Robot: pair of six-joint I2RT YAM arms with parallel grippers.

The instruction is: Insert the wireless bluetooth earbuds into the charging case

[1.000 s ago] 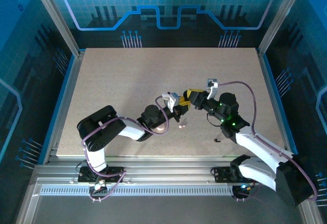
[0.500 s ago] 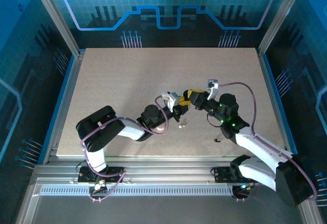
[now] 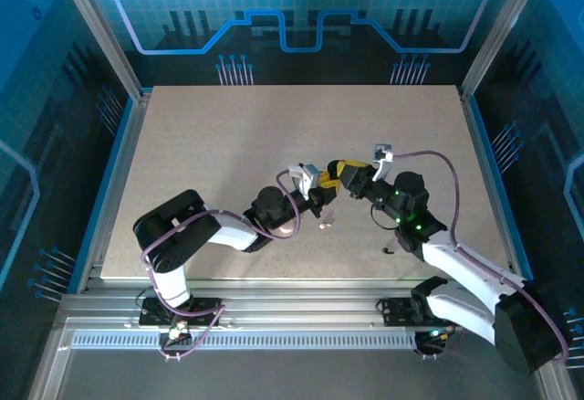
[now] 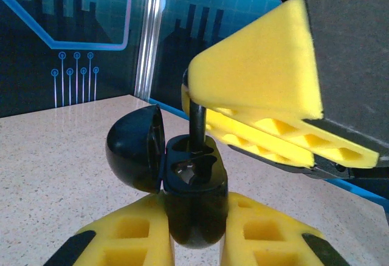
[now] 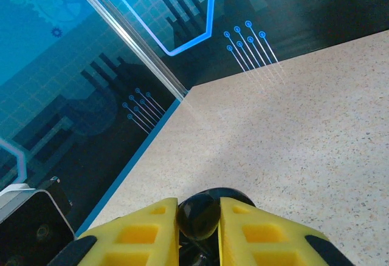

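loose black earbud (image 3: 388, 251): lying on the table (image 3: 228, 144) by the right arm's forearm, well apart from the case
whitish earbud (image 3: 321, 226): also on the table, just on the near side of the two grippers
left gripper (image 4: 196, 217): yellow fingers clamped tight on the black charging case (image 4: 194, 175), which is held off the table
lid (image 4: 134, 153): flipped open, hanging off the case's left side, both slots showing
right gripper (image 5: 199, 214): coming in from above, pinching the held earbud (image 4: 196, 117)
held earbud: black one, stem pointing straight down, its lower end right at the case's far slot
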